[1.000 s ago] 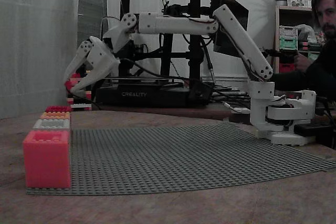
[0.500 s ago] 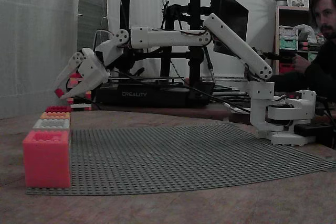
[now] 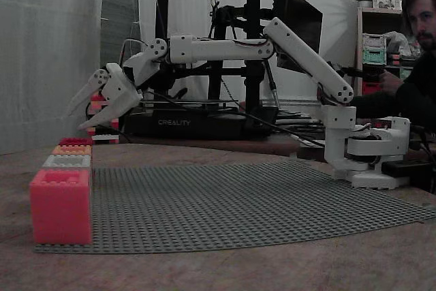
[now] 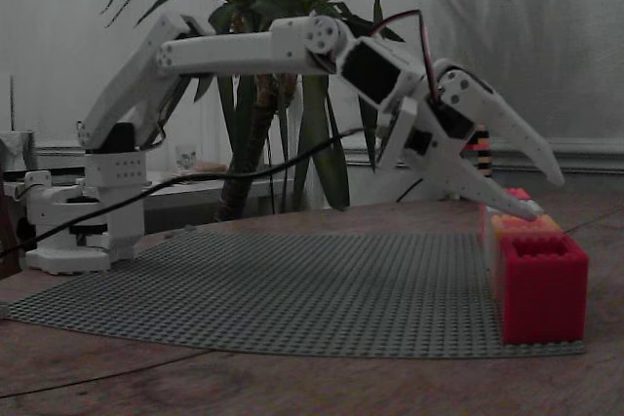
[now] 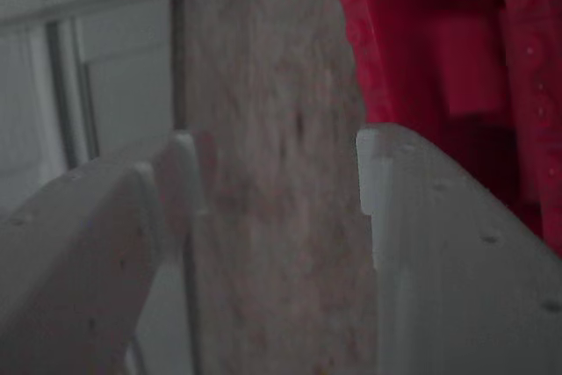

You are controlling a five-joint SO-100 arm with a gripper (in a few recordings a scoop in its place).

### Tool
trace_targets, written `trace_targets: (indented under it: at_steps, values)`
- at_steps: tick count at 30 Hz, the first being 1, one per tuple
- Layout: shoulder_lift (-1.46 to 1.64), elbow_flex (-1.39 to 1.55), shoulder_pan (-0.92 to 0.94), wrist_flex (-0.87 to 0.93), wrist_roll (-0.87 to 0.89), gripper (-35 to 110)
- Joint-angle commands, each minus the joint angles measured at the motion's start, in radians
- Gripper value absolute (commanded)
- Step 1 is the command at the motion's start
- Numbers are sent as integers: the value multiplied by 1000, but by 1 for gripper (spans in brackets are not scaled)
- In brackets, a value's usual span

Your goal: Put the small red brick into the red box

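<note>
Gripper [image 3: 76,118] hanging in the air over the left end of the grey baseplate [image 3: 238,195], above the far end of the row of boxes in a fixed view. Fingers slightly open, nothing between them; bare tabletop seen through the gap in the wrist view.

Red box [image 3: 75,142] last in that row, beyond the orange box [image 3: 71,150] and the coral-pink box [image 3: 60,206]. From the opposite side, same red box [image 4: 541,280] nearest the camera, gripper [image 4: 548,195] above and just behind it.

Wrist view: red box [image 5: 527,32] at upper right, beside the right finger. Paler red block inside its walls, taken for the small red brick [image 5: 470,68]; picture blurred, so not certain. No brick visible on the baseplate or on the table.

Judged step: placing done, brick inside the box, jaws clear of it. Task close to complete.

Next move, as judged: lift straight up and draw back toward the base at the right, keeping the lower finger off the studded rim to avoid knocking the row.
</note>
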Motion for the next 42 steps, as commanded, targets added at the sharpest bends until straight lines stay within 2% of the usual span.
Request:
trace_targets:
  at_steps: [1, 4, 9, 16, 22, 26, 28, 34, 42]
  values:
    - [67, -74, -9, 3, -20, 13]
    - [95, -67, -11, 5, -14, 0]
    - [314, 71, -41, 58, -9, 0]
    - [845, 732, -126, 66, -95, 0]
    - [1281, 1365, -218, 160, -92, 0]
    - [1577, 1713, -232, 204, -18, 0]
    - [1689, 1838, -241, 230, 75, 1]
    - [2045, 2077, -308, 374, 109, 2]
    - [2321, 2169, -318, 532, 179, 0]
